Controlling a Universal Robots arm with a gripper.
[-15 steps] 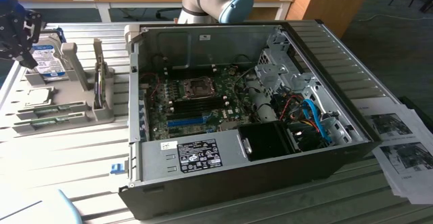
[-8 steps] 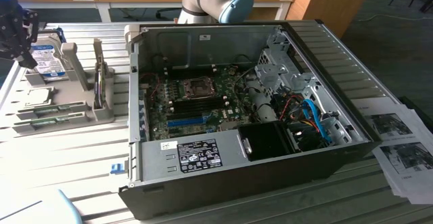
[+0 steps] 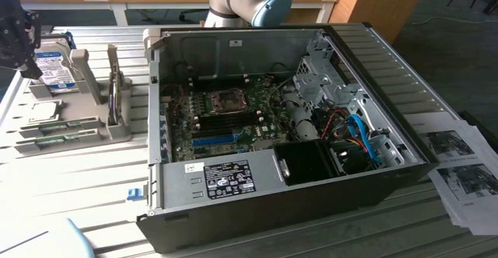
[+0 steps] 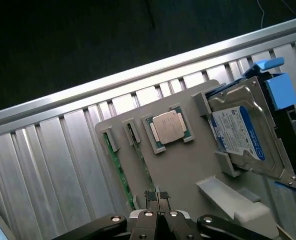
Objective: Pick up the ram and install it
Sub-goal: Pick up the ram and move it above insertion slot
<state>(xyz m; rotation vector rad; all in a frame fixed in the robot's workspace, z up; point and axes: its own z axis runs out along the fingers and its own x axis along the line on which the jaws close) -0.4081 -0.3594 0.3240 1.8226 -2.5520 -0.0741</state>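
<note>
So the whole thing comes down to a sideways offset here. The black two-fingered pincer (image 4: 156, 196) is clenched tight with its tips pressed together and nothing between them. It hangs over the flat grey plastic holder plate (image 4: 187, 170) that sits on the ribbed aluminium tabletop (image 4: 53, 165).

The ram (image 4: 119, 170), a thin green circuit-board stick, stands on edge in the outermost slot of that plate. That's the side away from the square silver-capped processor chip (image 4: 170, 127) and the boxy silver hard drive with the blue-white label (image 4: 242, 132). There's a second slot right next to it, and there's another green ram stick in there.

In the wrist view the tips are near one end of the stick rather than its middle. They're also shifted off it toward the processor side, so they're beside the ram, not over it. The stick's long axis runs along the plate's outer edge. By my read the pincer's closing line is close to crossing that axis rather than following it, though that's a judgement call.

In the exterior view, the holder is at the exterior view's left. The open black desktop computer case (image 3: 295, 211) with its green motherboard (image 3: 225, 118) is well apart, toward the exterior view's right.
</note>
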